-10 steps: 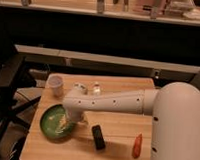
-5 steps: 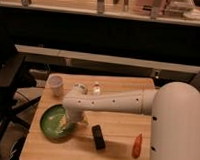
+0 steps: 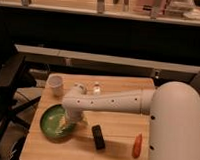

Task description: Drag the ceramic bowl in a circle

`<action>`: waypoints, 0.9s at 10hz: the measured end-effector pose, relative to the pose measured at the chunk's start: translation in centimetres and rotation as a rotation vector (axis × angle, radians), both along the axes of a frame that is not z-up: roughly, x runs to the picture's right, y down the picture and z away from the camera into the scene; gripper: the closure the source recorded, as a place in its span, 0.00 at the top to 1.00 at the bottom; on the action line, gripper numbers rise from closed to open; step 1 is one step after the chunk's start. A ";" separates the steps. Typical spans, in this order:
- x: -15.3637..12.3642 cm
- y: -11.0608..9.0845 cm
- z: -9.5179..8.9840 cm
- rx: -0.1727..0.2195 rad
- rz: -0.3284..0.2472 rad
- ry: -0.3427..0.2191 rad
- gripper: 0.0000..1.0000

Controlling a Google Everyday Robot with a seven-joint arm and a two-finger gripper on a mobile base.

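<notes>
Wooden and pale, the surface point(image 3: 119, 123) stands before dark shelving, and the ceramic bowl point(image 3: 51, 125) sits near its front left corner, below a small white cup point(image 3: 55, 85). A white arm point(image 3: 112, 100) reaches across from the right, and the gripper point(image 3: 70, 120) is down at the bowl's right side, over or inside the rim; whether it is closed on that rim cannot be told. A black block point(image 3: 97, 136) lies just right of the bowl, an orange-red item point(image 3: 137, 144) farther right. Glazed ceramic is probably heavy, rigid, slick and chippable; holding the rim wall, or pushing from inside, should slide it flat around a loop, clear of the block
</notes>
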State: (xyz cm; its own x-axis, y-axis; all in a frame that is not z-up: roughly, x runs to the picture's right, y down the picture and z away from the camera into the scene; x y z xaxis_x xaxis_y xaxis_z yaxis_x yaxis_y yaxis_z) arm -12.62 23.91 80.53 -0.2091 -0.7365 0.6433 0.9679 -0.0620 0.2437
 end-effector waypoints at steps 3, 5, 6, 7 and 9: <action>-0.5 0.1 0.0 -0.005 0.000 0.001 0.48; -0.4 -0.2 0.0 -0.006 -0.006 0.001 0.28; -0.6 -1.0 0.2 0.001 -0.007 -0.010 0.18; -0.7 -1.6 0.3 0.002 -0.002 -0.012 0.07; -1.3 -2.0 0.3 -0.004 0.015 -0.007 0.01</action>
State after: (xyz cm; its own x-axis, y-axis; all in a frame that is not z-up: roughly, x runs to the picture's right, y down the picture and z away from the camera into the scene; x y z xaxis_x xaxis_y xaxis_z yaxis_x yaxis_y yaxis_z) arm -13.92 21.95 80.87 -0.2029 -0.7368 0.6450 0.9669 -0.0467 0.2508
